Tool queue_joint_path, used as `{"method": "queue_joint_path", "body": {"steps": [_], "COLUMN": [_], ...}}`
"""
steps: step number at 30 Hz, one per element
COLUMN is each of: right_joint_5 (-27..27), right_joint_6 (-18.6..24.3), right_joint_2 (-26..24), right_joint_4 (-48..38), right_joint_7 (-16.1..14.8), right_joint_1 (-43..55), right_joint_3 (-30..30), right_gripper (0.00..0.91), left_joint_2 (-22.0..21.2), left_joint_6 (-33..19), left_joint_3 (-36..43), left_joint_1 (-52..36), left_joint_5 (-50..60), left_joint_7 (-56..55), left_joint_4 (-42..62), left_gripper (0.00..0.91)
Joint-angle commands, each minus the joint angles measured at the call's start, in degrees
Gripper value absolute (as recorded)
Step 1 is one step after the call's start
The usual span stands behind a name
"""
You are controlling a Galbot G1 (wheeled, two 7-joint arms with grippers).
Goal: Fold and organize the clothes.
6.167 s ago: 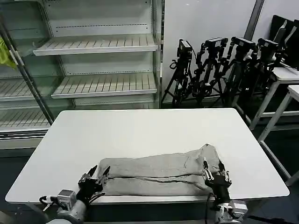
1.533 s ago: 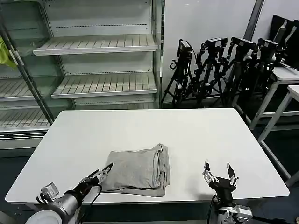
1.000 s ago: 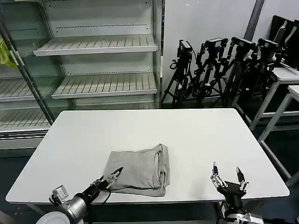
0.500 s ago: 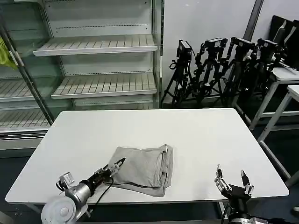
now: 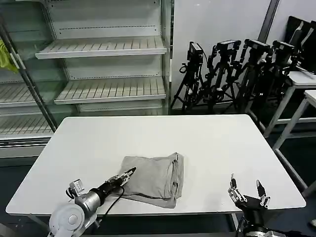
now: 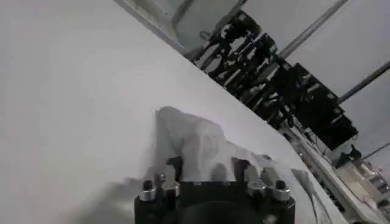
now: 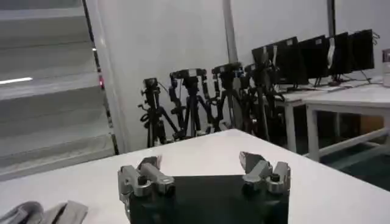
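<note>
The clothes are one light grey T-shirt [image 5: 154, 179], folded into a thick rectangle near the front of the white table [image 5: 148, 133], left of the middle. My left gripper [image 5: 127, 173] lies low over the table with its tips at the shirt's left edge. Its fingers are shut, and in the left wrist view the grey T-shirt [image 6: 195, 137] bunches up just ahead of the left gripper [image 6: 207, 163]. My right gripper [image 5: 245, 188] is open and holds nothing at the table's front right edge. From the right gripper [image 7: 198, 159], the shirt [image 7: 42, 213] lies well off to one side.
Bare store shelves [image 5: 98, 49] stand behind the table on the left, with a yellow-green cloth [image 5: 6, 54] at their far left. Black tripods [image 5: 232, 64] are clustered behind on the right, next to white side tables [image 5: 306, 89]. The table's back half is bare.
The long folded shirt has been folded sideways into a compact rectangle. My left gripper has slid rightwards against its left edge, shifting it slightly right. My right gripper has backed off to the front right.
</note>
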Motion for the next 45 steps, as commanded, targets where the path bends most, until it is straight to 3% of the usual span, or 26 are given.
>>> {"method": "queue_joint_path", "body": {"steps": [1,23,30,36,42,45], "right_joint_5": [0.04,0.51,2.34,2.8,5.25,6.17], "right_joint_6": [-0.03,-0.55,-1.19,-1.62,-1.71,-1.61], "right_joint_2": [0.21,-0.04,-1.4,-2.17,-4.14,-4.83], "right_joint_4": [0.78,3.5,3.09,1.66,1.15,0.63], "right_joint_7": [0.04,0.19,0.26,0.24,0.21,0.14], "right_joint_1": [-0.87,-1.55,1.02,4.33,5.64,6.17], "right_joint_3": [0.3,0.35,-0.26,-2.75,-2.11,-1.97], "right_gripper": [0.907,0.907,0.907,0.907,0.907,0.907], "left_joint_2": [0.63,1.73,10.96,22.11,29.63,29.6], "left_joint_6": [-0.21,-0.22,-0.17,-0.12,-0.22,-0.27], "left_joint_3": [0.38,-8.83,-28.21,-45.33,-54.37,-54.16], "left_joint_1": [-1.51,3.25,5.31,8.67,13.0,14.97], "left_joint_5": [-0.74,-7.47,-4.97,-3.87,3.4,8.77], "left_joint_7": [0.3,-1.56,-1.39,1.48,5.59,6.0], "left_joint_4": [-0.05,-5.72,-4.72,-1.35,-0.82,-5.75], "left_gripper": [0.05,0.05,0.05,0.05,0.05,0.05]}}
